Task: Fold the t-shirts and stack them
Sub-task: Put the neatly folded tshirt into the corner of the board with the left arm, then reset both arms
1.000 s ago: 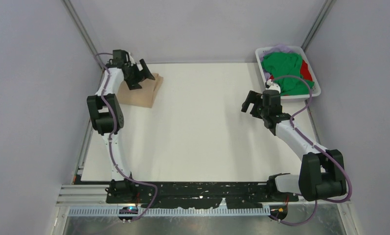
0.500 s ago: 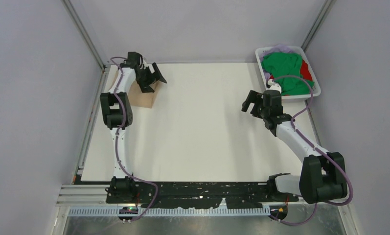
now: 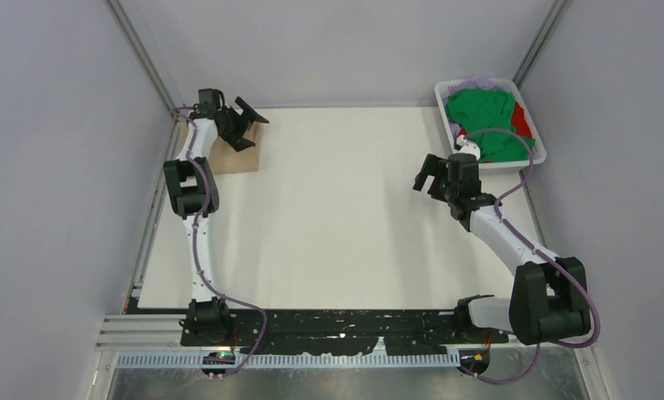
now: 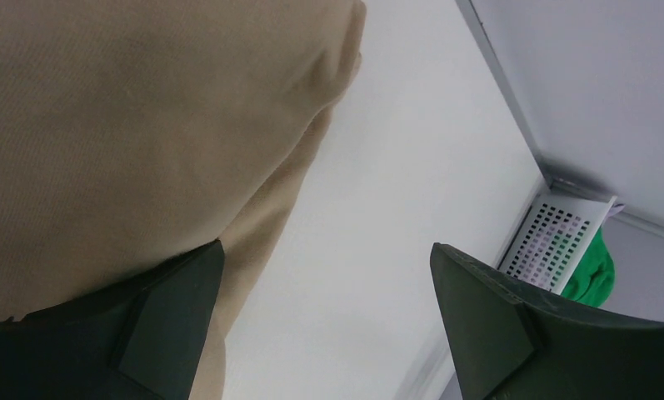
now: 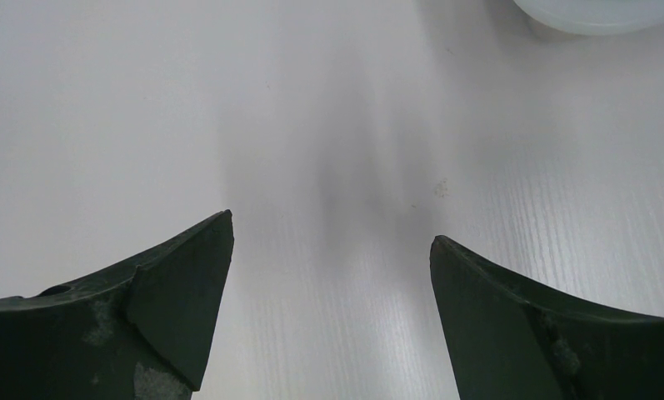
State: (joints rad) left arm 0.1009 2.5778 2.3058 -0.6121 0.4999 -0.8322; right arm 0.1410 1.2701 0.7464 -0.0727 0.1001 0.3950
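beige t-shirt (image 3: 238,158): folded, far-left | green t-shirt (image 3: 482,112), red t-shirt (image 3: 521,119): in basket (image 3: 488,81)

Beige shirt (image 3: 238,160): far part hidden under left arm (image 3: 192,143); cropped by left wrist view's top and left edges.
Red shirt (image 3: 521,119): mostly buried beneath green shirt (image 3: 482,112).
Lilac shirt (image 3: 476,82): mere sliver.
Basket (image 5: 595,10): cropped at right wrist view's top edge.

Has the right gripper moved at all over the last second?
No. The right gripper hangs open over the bare table, at the same gap below-left of the white basket as before.
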